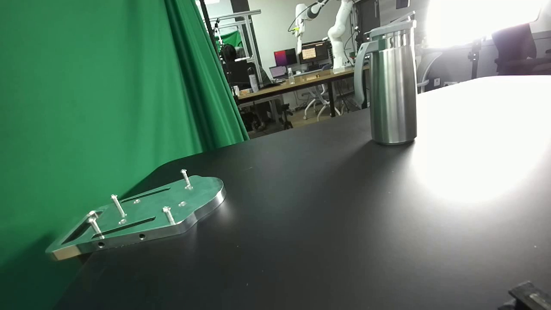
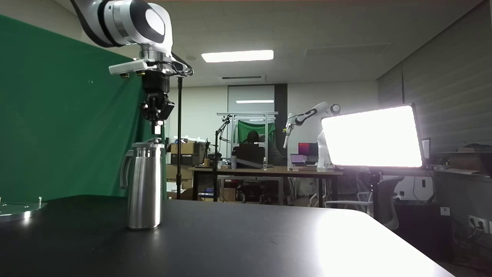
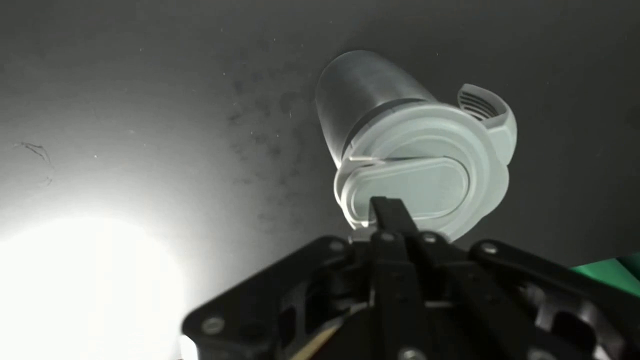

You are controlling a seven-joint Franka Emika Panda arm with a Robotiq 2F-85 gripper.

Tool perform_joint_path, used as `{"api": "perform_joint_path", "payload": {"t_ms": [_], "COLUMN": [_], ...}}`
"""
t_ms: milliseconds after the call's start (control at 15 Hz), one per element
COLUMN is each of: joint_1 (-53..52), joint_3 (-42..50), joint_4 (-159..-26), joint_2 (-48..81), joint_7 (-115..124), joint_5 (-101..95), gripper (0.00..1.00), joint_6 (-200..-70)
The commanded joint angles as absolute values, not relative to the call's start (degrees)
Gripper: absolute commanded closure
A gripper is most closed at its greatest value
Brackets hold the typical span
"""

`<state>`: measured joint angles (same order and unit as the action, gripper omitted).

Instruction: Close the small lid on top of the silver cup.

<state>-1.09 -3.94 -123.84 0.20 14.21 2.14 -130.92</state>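
Observation:
The silver cup, a tall brushed-steel tumbler, stands upright on the dark table in both exterior views. Its greyish cap has a handle at one side. The small oval lid on the cap shows in the wrist view; in an exterior view the lid tilts up slightly from the cap. My gripper points down just above the lid, with a small gap showing in that view. In the wrist view its fingertips are together, with nothing between them, and cover part of the lid's edge.
A flat metal plate with upright bolts lies at the table's edge by the green curtain. A bright light panel stands beyond the table. A dark object shows at an exterior view's lower corner.

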Motion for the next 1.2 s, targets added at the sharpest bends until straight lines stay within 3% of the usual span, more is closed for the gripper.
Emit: {"api": "perform_joint_path", "payload": {"t_ms": [0,1133], "joint_1": [-1.5,-1.0], "joint_3": [-3.2,-1.1], "joint_4": [-121.5,-121.4], "joint_2": [1.0,5.8], "joint_7": [15.7,16.6], "joint_5": [2.1,0.4], "gripper": [1.0,1.0], "joint_6": [-127.1,-130.1]}}
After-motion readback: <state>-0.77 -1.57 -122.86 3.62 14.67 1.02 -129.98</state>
